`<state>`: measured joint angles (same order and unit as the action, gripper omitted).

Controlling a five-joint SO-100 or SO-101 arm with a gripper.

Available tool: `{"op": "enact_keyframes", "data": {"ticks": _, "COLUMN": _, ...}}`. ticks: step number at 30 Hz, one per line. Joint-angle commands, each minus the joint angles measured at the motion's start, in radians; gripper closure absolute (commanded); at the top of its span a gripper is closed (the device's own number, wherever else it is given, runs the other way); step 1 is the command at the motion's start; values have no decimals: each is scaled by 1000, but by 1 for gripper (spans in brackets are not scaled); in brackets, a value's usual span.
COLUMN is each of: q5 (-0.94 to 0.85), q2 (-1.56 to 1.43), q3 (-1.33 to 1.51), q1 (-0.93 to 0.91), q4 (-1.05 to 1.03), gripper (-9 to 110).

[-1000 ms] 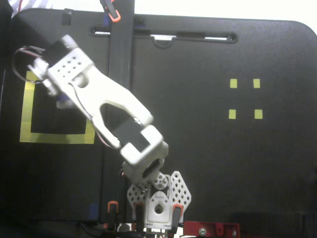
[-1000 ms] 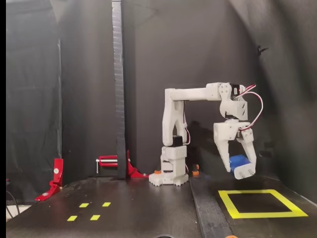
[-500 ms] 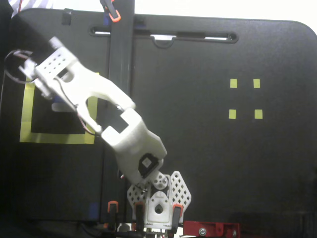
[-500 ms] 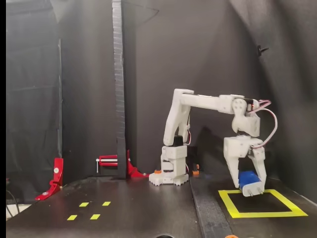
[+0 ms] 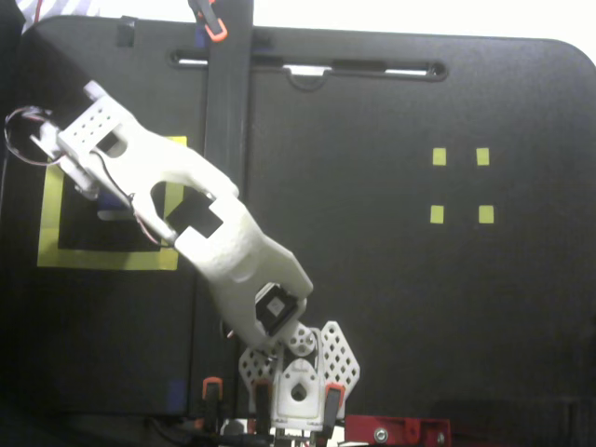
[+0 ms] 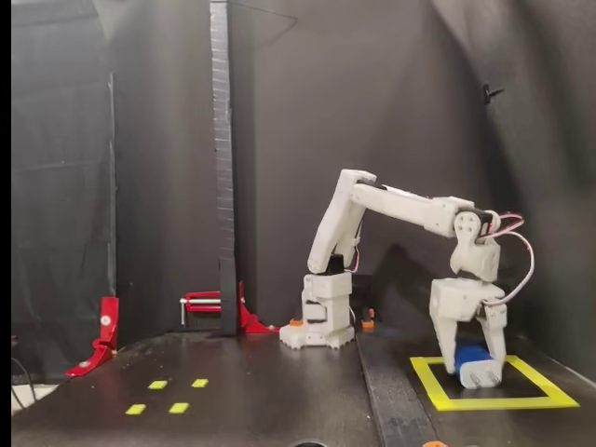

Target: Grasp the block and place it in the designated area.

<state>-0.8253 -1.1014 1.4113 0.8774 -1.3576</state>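
Note:
The dark-blue block lies inside the designated area, a large yellow-taped square with a black interior, at the right of a fixed view. Its pale end faces the camera. My gripper points down over it, with the jaws spread, one on each side of the block. In the top-down fixed view the white arm covers most of the square at the left, and only a sliver of blue block shows beneath the wrist; the fingertips are hidden there.
Four small yellow tape squares lie on the black mat at the right of the top-down view. A black upright post stands beside the arm's base. Red clamps sit at the table edge.

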Motion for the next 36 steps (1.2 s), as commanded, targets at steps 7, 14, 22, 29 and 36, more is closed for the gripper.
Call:
{"op": "enact_keyframes", "data": {"ticks": 7, "q5": 5, "q2": -20, "q3": -23, "q1": -5, "q4": -5, "gripper": 76}}
{"op": "enact_keyframes", "data": {"ticks": 14, "q5": -35, "q2": -32, "q3": -23, "q1": -5, "q4": -31, "gripper": 57}}
{"op": "enact_keyframes", "data": {"ticks": 22, "q5": -49, "q2": -41, "q3": -23, "q1": -9, "q4": -32, "gripper": 54}}
{"op": "enact_keyframes", "data": {"ticks": 29, "q5": -54, "q2": -81, "q3": -23, "q1": -18, "q4": -46, "gripper": 54}}
{"op": "enact_keyframes", "data": {"ticks": 36, "q5": -57, "q2": -207, "q3": -25, "q1": -37, "q4": -112, "gripper": 54}}
